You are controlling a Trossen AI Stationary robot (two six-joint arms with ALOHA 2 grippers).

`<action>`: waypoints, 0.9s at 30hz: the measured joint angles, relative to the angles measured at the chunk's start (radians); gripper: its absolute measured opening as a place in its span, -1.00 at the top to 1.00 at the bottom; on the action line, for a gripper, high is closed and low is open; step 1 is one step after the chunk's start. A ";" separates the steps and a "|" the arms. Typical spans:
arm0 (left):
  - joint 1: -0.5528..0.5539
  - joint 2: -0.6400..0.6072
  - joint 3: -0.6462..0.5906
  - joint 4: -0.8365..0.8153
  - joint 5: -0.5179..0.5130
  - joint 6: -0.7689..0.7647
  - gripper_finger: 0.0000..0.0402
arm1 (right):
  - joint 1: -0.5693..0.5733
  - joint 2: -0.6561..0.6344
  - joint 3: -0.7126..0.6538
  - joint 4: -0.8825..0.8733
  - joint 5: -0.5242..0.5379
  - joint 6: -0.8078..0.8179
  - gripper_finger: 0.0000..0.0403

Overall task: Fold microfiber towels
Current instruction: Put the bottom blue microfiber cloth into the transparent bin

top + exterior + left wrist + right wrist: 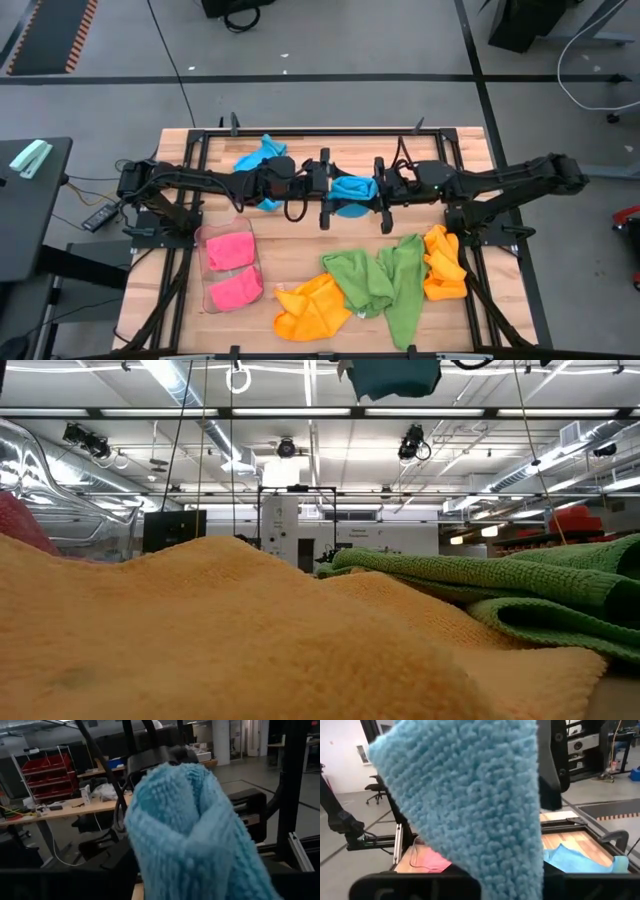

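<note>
A sky blue towel (352,188) hangs bunched between my two grippers above the middle of the table. It shows high at the top edge of the low view (392,376). My left gripper (330,190) is shut on its left end and my right gripper (378,190) on its right end. The towel fills both wrist views (190,830) (470,795) and hides the fingertips. Another sky blue towel (262,152) lies on the table under my left arm. My left gripper holds the towel's left end (175,870), coming level from the table's left. The cloth bulges in gathered folds over the fingers and hides the place of contact. The towel is lifted clear of the table. My right gripper holds the towel's right end (510,870), coming level from the table's right. The cloth drapes in front of the fingers and hides the place of contact. The towel hangs clear of the table.
A clear plastic tray (205,240) at the near left holds two folded pink towels (232,268). Crumpled orange towels (312,306) (444,264) and green towels (385,282) lie along the near edge. A black frame (300,133) rims the table.
</note>
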 joint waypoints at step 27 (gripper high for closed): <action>-0.028 -0.015 0.000 -0.374 0.091 -0.029 0.81 | 0.036 -0.010 0.003 -0.335 -0.157 -0.021 -0.14</action>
